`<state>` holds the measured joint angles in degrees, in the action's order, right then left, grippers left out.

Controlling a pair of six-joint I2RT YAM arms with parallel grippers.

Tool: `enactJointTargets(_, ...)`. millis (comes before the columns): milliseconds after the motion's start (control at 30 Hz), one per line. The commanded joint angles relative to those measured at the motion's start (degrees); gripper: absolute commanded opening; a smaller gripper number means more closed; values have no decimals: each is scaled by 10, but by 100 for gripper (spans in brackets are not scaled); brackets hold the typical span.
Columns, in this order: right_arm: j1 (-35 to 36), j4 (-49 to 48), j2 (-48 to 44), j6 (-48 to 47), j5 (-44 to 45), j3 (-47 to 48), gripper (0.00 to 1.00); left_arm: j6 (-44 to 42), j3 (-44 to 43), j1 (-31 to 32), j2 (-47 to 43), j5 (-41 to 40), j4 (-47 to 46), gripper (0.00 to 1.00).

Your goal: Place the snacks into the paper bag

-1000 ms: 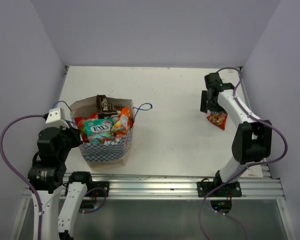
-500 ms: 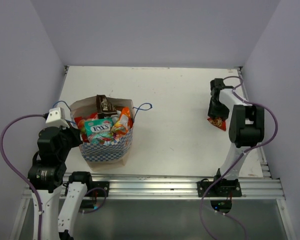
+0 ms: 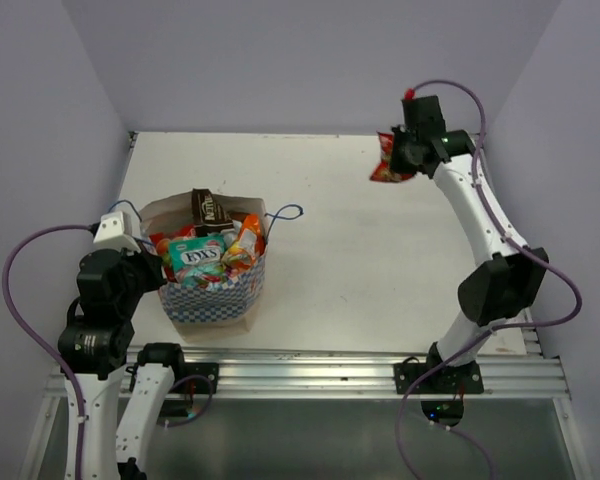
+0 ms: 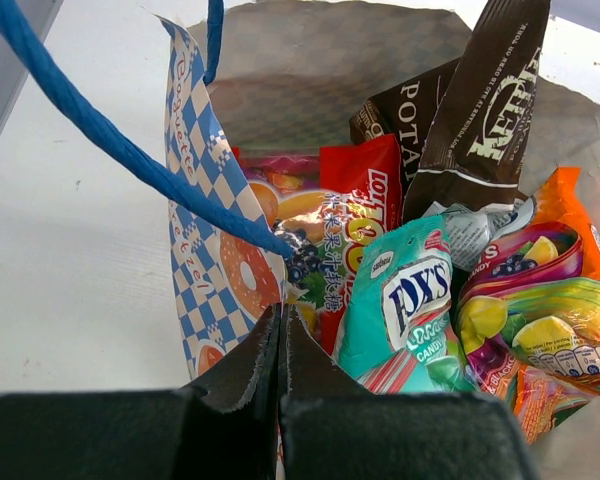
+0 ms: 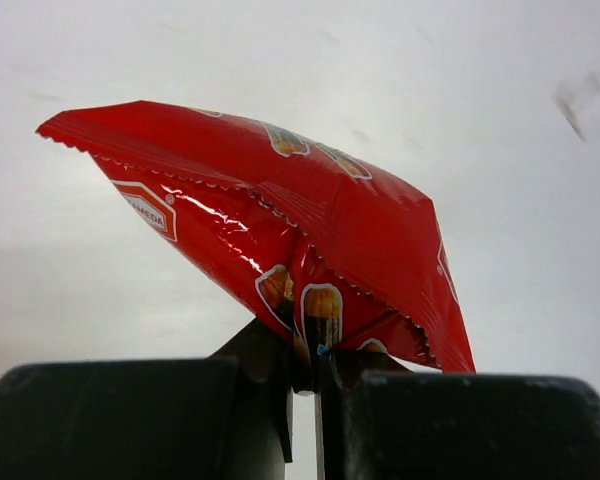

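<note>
The paper bag [image 3: 216,302] stands at the near left, white with a blue checked band [image 4: 193,225] and blue cord handles [image 4: 100,135]. Several snacks [image 3: 206,256] fill it: a teal candy pack [image 4: 410,300], brown bags [image 4: 490,110], and red [image 4: 355,215] and orange [image 4: 550,310] packs. My left gripper [image 4: 278,330] is shut on the bag's left rim; in the top view it [image 3: 150,268] sits against that side. My right gripper [image 5: 315,345] is shut on the lower seam of a red snack packet [image 5: 310,220]. It [image 3: 405,158] holds the packet [image 3: 387,168] in the air over the far right of the table.
A white tabletop [image 3: 340,250] lies between the bag and the right arm. Pale walls close in the left, back and right. An aluminium rail [image 3: 330,365] with both arm bases runs along the near edge.
My right gripper closed on the red packet that lay on the table at the right and lifted it up and toward the back. The left arm and bag stayed still.
</note>
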<state>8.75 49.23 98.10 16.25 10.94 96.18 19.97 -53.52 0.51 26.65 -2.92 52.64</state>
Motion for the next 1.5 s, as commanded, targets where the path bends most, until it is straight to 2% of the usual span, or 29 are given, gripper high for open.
enactJointTargets(0, 147, 10, -36, 24, -121, 191, 0, -2, 3, 5, 11, 25, -69, 0)
enactJointTargets(100, 215, 31, 18, 47, -195, 310, 0, -3, 2, 5, 12, 25, -71, 0)
enactJointTargets(133, 263, 45, 37, 54, -203, 381, 0, -3, 3, 5, 12, 25, -71, 0)
enactJointTargets(200, 324, 60, 95, 62, -217, 457, 0, -1, 1, 5, 10, 25, -70, 0)
enactJointTargets(367, 417, 46, 167, 80, -241, 445, 0, 0, -2, 5, 3, 19, -60, 0)
enactJointTargets(500, 505, 81, 240, 69, -244, 456, 0, -1, -8, 5, -6, 10, -47, 0)
enactJointTargets(700, 601, 141, 324, 21, -198, 495, 0, 4, -7, 5, -15, 9, -40, 0)
enactJointTargets(800, 614, 161, 348, 18, -170, 507, 2, 4, -10, 5, -17, 11, -37, 0)
enactJointTargets(833, 614, 166, 350, 20, -160, 511, 10, 4, -11, 5, -18, 10, -34, 0)
enactJointTargets(867, 614, 169, 341, 16, -146, 516, 45, 3, -13, 5, -19, 9, -32, 0)
enactJointTargets(900, 613, 171, 332, 9, -111, 520, 63, 3, -14, 5, -21, 7, -31, 0)
enactJointTargets(933, 613, 169, 299, -9, -83, 520, 68, 3, -14, 5, -23, 6, -27, 0)
enactJointTargets(967, 611, 165, 280, -16, -52, 519, 77, 3, -14, 5, -24, 6, -26, 0)
enactJointTargets(1000, 609, 155, 256, -23, 1, 515, 80, 3, -14, 5, -26, 7, -25, 0)
enactJointTargets(1133, 598, 112, 129, -32, 149, 472, 82, 6, -13, 5, -27, 8, -25, 0)
enactJointTargets(1167, 594, 105, 79, -30, 164, 455, 82, 7, -13, 5, -27, 9, -26, 0)
enactJointTargets(1233, 570, 100, 41, -11, 195, 408, 78, 8, -12, 5, -27, 12, -28, 0)
enactJointTargets(1333, 530, 112, 3, 10, 198, 339, 72, 8, -11, 5, -26, 15, -32, 0)
enactJointTargets(1467, 500, 110, -4, 31, 135, 270, 63, 3, -12, 5, -23, 20, -37, 0)
